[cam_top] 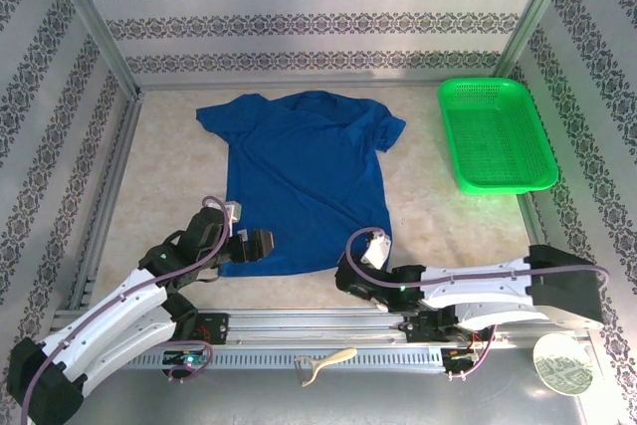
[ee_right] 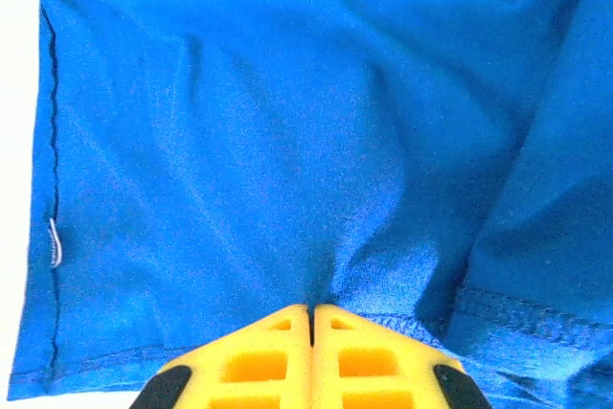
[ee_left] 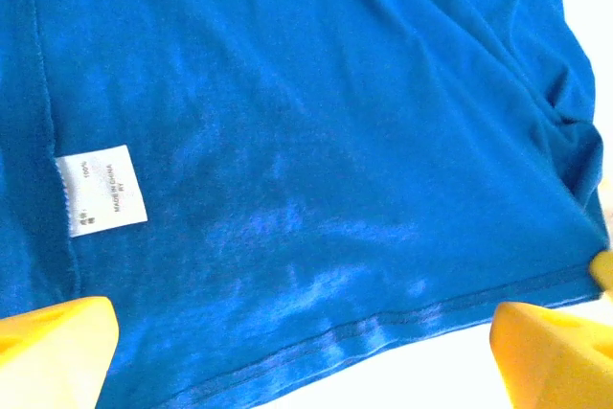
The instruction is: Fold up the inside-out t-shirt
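Lying flat, the inside-out t-shirt (cam_top: 299, 176) sits left of the green basket (cam_top: 495, 136), with every fold seemingly left to do. The right gripper (ee_right: 311, 311) is clamped shut on its bottom hem (ee_left: 383, 328); the left gripper (ee_left: 302, 352) hangs wide open over that hem, empty. Its white tag (ee_left: 101, 189) reads "MADE IN CHINA" and "100%".
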